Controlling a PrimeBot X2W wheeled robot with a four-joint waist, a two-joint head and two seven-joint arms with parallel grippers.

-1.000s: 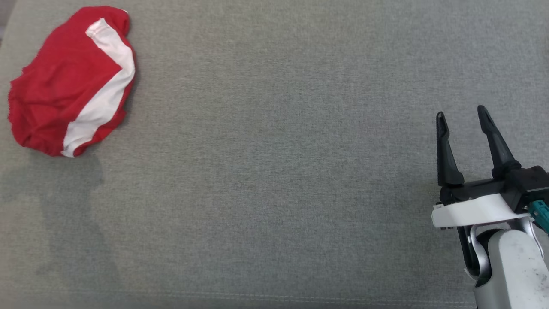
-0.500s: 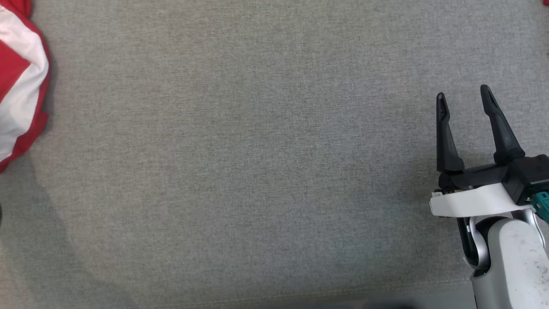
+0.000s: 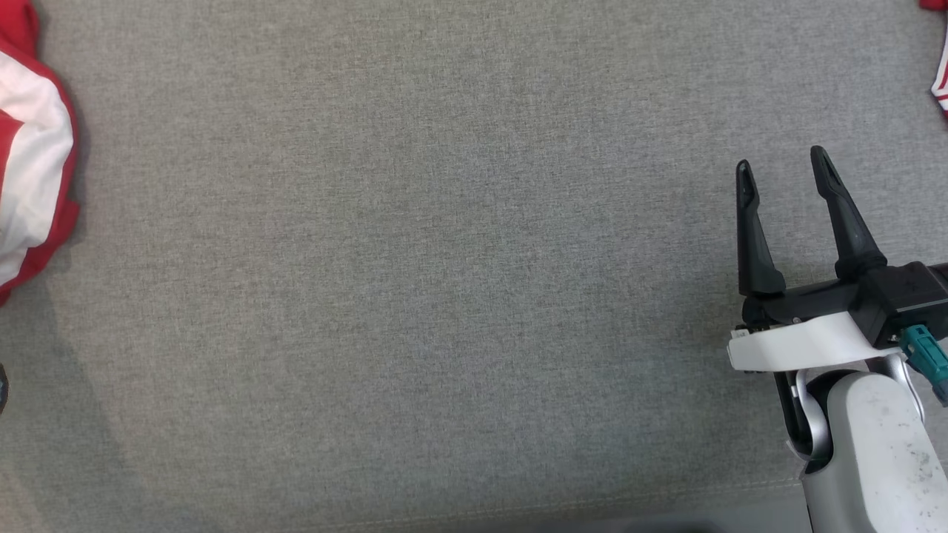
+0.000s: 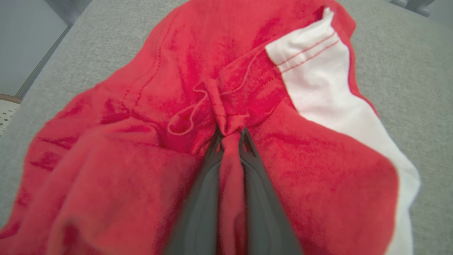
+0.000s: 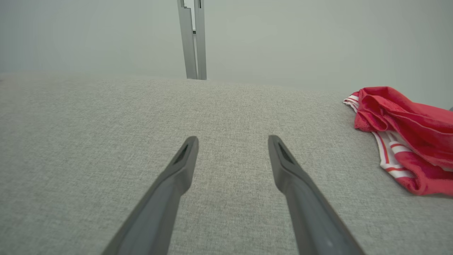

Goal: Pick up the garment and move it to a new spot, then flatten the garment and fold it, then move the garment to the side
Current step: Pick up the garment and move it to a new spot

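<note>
Keeper: Moved since a second ago: the head camera, swung right. The garment (image 3: 29, 163) now sits at the left edge of its view instead of well inside it. That is the view shifting, not the cloth travelling.

Clerk: Second change?

Keeper: Left gripper (image 4: 230, 136). A second ago no gripper was at the heap. Now its fingers are closed to a slit, pinching a raised ridge of red fabric. Judged: grip made, lift and carry not yet begun.

Clerk: Right gripper (image 3: 781, 159)?

Keeper: Fingers spread wide with nothing between them, above the bare grey cushion (image 3: 444, 259), well apart from the garment.

Clerk: Garment, condition?

Keeper: Red knit with one broad white band, red-stitched at the hem. It lies crumpled in a heap at the cushion's left end, with a loose thread loop beside the pinch. Likely to drape when raised.

Clerk: Other stock?

Keeper: Second red cloth (image 5: 400, 120), white-striped, far right, untouched.
</note>
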